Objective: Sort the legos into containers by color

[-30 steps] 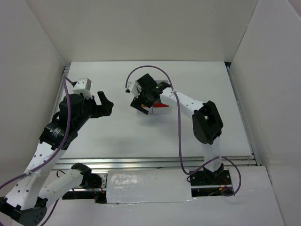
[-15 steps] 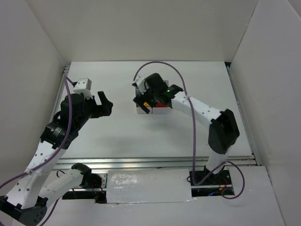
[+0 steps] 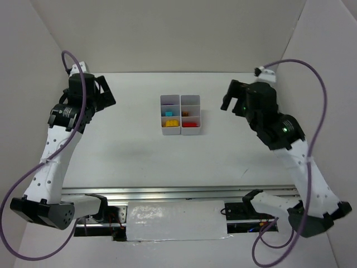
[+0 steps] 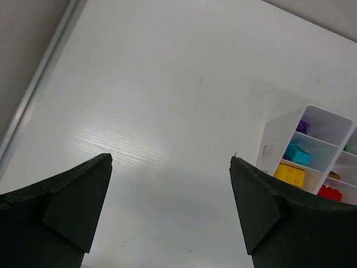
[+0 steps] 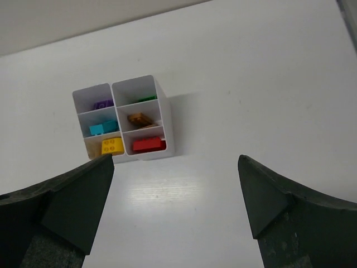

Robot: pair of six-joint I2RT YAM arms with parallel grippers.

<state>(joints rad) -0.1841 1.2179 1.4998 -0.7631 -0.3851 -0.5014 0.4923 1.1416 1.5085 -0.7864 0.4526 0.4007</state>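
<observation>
The white six-compartment containers block (image 3: 180,105) stands mid-table, also in the right wrist view (image 5: 168,129) and the left wrist view (image 4: 274,146). Its left column holds a purple brick (image 5: 103,104), a teal brick (image 5: 103,128) and a yellow brick (image 5: 112,146). Its right column holds a green brick (image 5: 146,99), an orange-brown brick (image 5: 139,119) and a red brick (image 5: 148,144). My left gripper (image 3: 102,94) (image 4: 170,158) is open and empty, far left of the block. My right gripper (image 3: 230,97) (image 5: 175,158) is open and empty, to its right.
White walls enclose the table on the left, back and right. A metal rail (image 3: 184,192) runs along the near edge by the arm bases. No loose bricks show on the table surface (image 3: 184,162).
My right gripper has lifted off the containers block and swung away to the right. My left arm has swung back to the far left. The block now shows uncovered.
</observation>
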